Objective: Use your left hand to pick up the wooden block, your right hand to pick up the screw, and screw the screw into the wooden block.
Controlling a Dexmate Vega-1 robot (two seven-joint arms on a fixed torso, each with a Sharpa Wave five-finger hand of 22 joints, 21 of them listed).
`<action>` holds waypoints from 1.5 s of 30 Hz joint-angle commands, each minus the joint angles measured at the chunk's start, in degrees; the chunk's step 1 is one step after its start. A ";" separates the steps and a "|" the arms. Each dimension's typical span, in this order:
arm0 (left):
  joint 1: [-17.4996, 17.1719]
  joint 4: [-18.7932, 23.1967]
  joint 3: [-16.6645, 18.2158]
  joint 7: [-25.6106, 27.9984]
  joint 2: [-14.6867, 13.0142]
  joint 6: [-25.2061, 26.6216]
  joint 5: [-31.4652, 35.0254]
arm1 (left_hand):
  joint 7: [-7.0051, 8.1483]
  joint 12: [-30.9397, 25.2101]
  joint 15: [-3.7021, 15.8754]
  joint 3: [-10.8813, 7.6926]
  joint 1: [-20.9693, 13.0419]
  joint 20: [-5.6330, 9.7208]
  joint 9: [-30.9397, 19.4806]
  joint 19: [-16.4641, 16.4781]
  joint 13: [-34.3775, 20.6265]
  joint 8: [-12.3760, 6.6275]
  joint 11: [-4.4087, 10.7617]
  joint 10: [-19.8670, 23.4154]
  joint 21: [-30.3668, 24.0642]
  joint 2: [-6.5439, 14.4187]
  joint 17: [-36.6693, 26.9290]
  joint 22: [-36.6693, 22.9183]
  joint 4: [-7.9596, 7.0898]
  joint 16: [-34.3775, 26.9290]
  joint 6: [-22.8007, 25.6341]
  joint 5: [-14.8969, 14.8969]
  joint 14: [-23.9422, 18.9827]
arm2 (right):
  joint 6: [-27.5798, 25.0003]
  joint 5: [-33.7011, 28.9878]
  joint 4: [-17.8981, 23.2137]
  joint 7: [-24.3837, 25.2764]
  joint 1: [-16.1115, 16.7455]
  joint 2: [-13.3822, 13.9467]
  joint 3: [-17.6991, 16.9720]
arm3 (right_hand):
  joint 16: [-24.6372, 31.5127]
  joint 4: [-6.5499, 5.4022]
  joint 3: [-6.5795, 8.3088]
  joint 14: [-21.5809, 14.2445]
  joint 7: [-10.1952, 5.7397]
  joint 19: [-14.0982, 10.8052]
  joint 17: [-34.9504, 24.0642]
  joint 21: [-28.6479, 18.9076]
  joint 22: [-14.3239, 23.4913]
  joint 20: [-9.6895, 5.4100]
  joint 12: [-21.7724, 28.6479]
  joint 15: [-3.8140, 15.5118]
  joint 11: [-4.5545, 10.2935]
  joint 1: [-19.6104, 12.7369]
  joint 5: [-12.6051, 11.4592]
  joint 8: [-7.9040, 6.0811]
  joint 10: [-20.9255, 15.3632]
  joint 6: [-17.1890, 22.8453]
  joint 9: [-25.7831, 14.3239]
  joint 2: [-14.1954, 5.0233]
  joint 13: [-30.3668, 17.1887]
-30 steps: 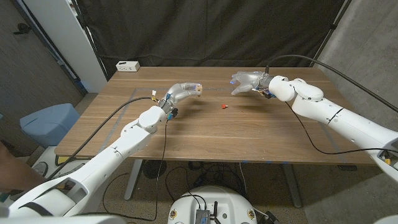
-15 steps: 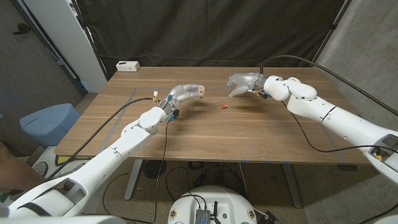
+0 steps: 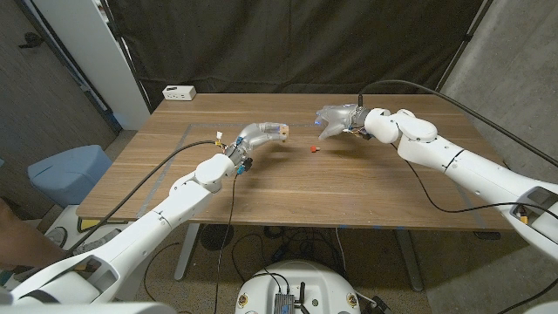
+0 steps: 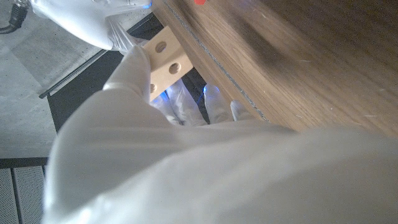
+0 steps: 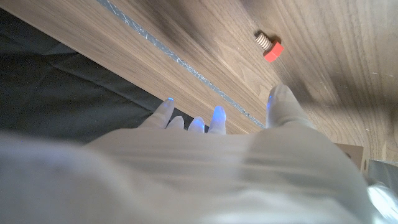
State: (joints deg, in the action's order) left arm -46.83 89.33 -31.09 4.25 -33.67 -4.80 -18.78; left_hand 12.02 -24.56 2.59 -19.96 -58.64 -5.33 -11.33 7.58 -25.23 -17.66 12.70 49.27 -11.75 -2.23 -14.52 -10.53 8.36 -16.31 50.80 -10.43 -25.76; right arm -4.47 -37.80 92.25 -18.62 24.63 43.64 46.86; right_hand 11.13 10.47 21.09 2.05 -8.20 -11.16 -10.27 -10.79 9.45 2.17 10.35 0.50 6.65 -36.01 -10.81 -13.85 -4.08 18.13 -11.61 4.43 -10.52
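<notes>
1 left robot hand (image 3: pixel 258 133) grips the wooden block (image 3: pixel 280 130) above the table; the right robot hand (image 3: pixel 336 119), fingers spread, holds nothing.

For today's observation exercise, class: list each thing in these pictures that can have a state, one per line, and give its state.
wooden block: held up off the table in the left hand, holes showing in one face.
screw: lying loose on the table, not yet picked up.
left hand: grips the wooden block.
right hand: holds nothing, fingers apart, above the table near the screw.
white box: sits at the table's far corner.
</notes>
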 commanded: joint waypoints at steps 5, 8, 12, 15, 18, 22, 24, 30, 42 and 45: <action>-2.73 2.44 0.80 1.25 -1.03 -0.51 -0.34 | 0.43 -2.88 6.94 0.17 0.19 0.20 -0.12 -0.15 -3.90 -0.45 0.03 -0.14 0.04 0.79 -0.27 -0.16 -0.29 0.04 0.80 -0.19 0.38 | -0.10 -1.15 0.09 -1.95 0.08 -0.27 0.64 | 0.01 -0.10 0.62 0.00 -0.08 -0.38 -0.29 -0.02 0.20 0.36 0.20 -0.17 0.13 -1.36 0.06 -0.45 0.43 0.51 -0.22 0.20 -0.31; -3.04 2.72 0.80 1.14 -1.29 -0.65 -0.26 | 0.43 -2.85 6.91 0.19 0.20 0.24 -0.13 -0.14 -3.92 -0.45 0.03 -0.16 0.03 0.85 -0.29 -0.17 -0.31 0.05 0.85 -0.20 0.45 | -0.57 -1.34 0.71 -2.51 0.33 -0.12 0.64 | 0.01 -0.12 0.68 0.00 -0.10 -0.35 -0.30 0.00 0.20 0.37 0.16 -0.16 0.07 -1.53 0.08 -0.39 0.57 0.31 -0.26 0.29 -0.31; -3.54 3.05 0.94 1.34 -1.41 -0.98 -0.23 | 0.43 -2.77 6.99 0.24 0.21 0.27 -0.13 -0.12 -3.93 -0.47 0.04 -0.18 0.00 0.92 -0.32 -0.17 -0.32 0.02 0.96 -0.22 0.44 | -1.17 -1.52 1.50 -3.04 0.66 -0.10 0.60 | -0.05 -0.21 0.73 0.19 -0.11 -0.25 -0.32 0.04 0.21 0.41 0.03 -0.38 -0.06 -1.75 0.14 -0.36 1.02 0.12 -0.33 0.57 -0.33; -3.79 3.12 1.00 1.48 -1.43 -1.21 -0.15 | 0.44 -2.75 7.00 0.27 0.20 0.26 -0.13 -0.14 -3.95 -0.44 0.04 -0.18 0.00 0.92 -0.32 -0.17 -0.30 0.00 0.94 -0.22 0.41 | -1.53 -2.01 1.79 -3.92 0.47 -0.35 0.97 | -0.13 -0.27 0.74 0.42 -0.05 -0.16 -0.34 0.07 0.21 0.53 -0.08 -0.53 -0.17 -1.83 0.17 -0.38 1.41 0.10 -0.38 0.71 -0.33; -3.99 3.09 1.07 1.64 -1.35 -1.50 -0.12 | 0.45 -2.72 7.01 0.31 0.17 0.26 -0.13 -0.17 -3.97 -0.42 0.04 -0.18 0.01 0.88 -0.32 -0.17 -0.26 -0.01 0.92 -0.22 0.41 | -1.56 -2.68 1.87 -4.43 0.16 -0.68 1.42 | -0.19 -0.34 0.78 0.64 -0.02 -0.06 -0.36 0.11 0.22 0.73 -0.12 -0.65 -0.32 -1.96 0.21 -0.30 1.70 -0.21 -0.45 0.90 -0.34; -4.25 3.11 1.15 1.77 -1.35 -1.73 -0.10 | 0.45 -2.67 7.02 0.38 0.19 0.29 -0.14 -0.21 -4.01 -0.41 0.04 -0.15 0.00 0.91 -0.34 -0.17 -0.26 -0.01 0.98 -0.22 0.44 | -1.49 -3.57 1.77 -4.68 -0.18 -1.05 1.89 | -0.21 -0.37 0.83 0.77 -0.06 -0.04 -0.37 0.11 0.22 0.91 -0.11 -0.85 -0.37 -2.11 0.24 -0.27 1.85 -0.41 -0.52 1.06 -0.35; -4.38 3.14 1.20 1.83 -1.37 -1.78 -0.10 | 0.45 -2.66 7.01 0.39 0.19 0.30 -0.14 -0.20 -4.01 -0.41 0.04 -0.16 -0.01 0.91 -0.35 -0.17 -0.26 -0.03 0.98 -0.22 0.42 | -1.41 -3.93 1.57 -4.80 -0.35 -1.32 2.14 | -0.20 -0.38 0.87 0.77 -0.10 -0.07 -0.38 0.09 0.22 1.02 -0.10 -0.84 -0.37 -2.22 0.25 -0.28 1.89 -0.47 -0.56 1.13 -0.35; -4.32 3.06 1.22 1.70 -1.38 -1.85 -0.04 | 0.46 -2.61 6.90 0.44 0.22 0.25 -0.14 -0.23 -4.05 -0.39 0.04 -0.12 -0.02 1.00 -0.38 -0.18 -0.29 -0.06 1.02 -0.23 0.40 | -0.97 -4.60 0.78 -4.77 -0.74 -2.03 2.70 | -0.16 -0.32 1.10 0.80 -0.41 -0.31 -0.39 0.00 0.22 1.37 -0.03 -0.90 -0.05 -2.80 0.25 -0.33 1.97 -0.63 -0.69 1.27 -0.36; -3.35 1.89 0.90 0.77 -1.08 -2.14 0.02 | 0.46 -2.51 6.99 0.57 0.18 0.24 -0.15 -0.26 -4.13 -0.39 0.03 -0.06 -0.04 1.07 -0.41 -0.18 -0.25 -0.08 1.16 -0.25 0.47 | -0.13 -5.85 -0.90 -5.20 -2.04 -3.30 3.95 | -0.16 -0.09 1.63 0.98 -0.98 -0.43 -0.42 0.00 0.21 1.80 -0.09 -1.02 -0.19 -4.29 0.21 -0.69 2.59 -0.49 -0.98 1.67 -0.38; -3.12 1.63 0.87 0.52 -1.14 -2.22 0.10 | 0.46 -2.43 6.96 0.59 0.19 0.26 -0.16 -0.30 -4.09 -0.39 0.03 -0.10 -0.03 1.13 -0.42 -0.18 -0.27 -0.09 1.17 -0.26 0.49 | 0.12 -6.06 -1.00 -5.34 -2.22 -3.41 4.15 | -0.16 -0.03 1.79 1.07 -1.02 -0.46 -0.43 0.00 0.20 1.82 -0.11 -1.05 -0.27 -4.76 0.21 -0.97 2.80 -0.10 -1.09 1.80 -0.39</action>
State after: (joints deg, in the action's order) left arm -50.62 91.85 -29.96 5.44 -34.94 -6.71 -18.90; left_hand 12.10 -24.57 2.78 -19.31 -58.10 -5.32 -11.33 7.59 -25.26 -17.71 12.69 48.67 -11.75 -1.71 -14.78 -10.53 8.55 -16.31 50.71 -10.31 -25.56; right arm -5.06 -42.85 92.25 -23.47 23.35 41.07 50.02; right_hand 11.14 10.35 22.32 2.78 -8.94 -11.47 -10.55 -10.81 9.45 3.91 10.36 -0.22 6.34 -40.14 -10.59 -14.42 -1.67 17.60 -12.41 6.16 -10.81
